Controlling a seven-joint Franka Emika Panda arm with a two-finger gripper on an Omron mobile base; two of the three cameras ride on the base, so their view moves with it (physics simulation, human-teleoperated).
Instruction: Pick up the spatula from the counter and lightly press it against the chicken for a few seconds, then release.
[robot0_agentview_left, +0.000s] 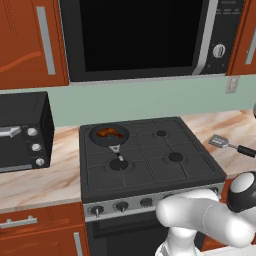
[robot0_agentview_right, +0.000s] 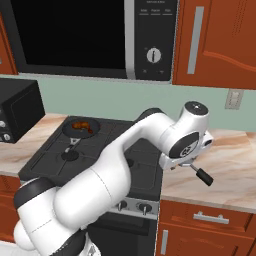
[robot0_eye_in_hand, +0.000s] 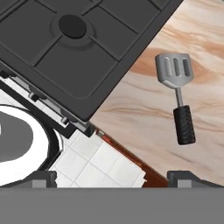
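Claw (robot0_eye_in_hand: 114, 178) hovering spread wide, gripping nothing, over the front edge of the bench (robot0_eye_in_hand: 201, 39) just right of the stove (robot0_eye_in_hand: 87, 52). Spatula (robot0_eye_in_hand: 178, 94) lying flat on the bench ahead, near the stove's right edge. Slotted head sitting nearer the stove, black handle (robot0_eye_in_hand: 183, 124) trailing toward the bench's front right.

Step in hand, as I am reading it: closing in for the pick. Am advising centring over the handle, turning the wrist so the fingers are straddling it crosswise, then lowering straight and pinching mid-grip, holding the head level. Chicken (robot0_agentview_left: 110, 133) sitting in the pan (robot0_agentview_left: 92, 136) at the stove's back left, well apart.
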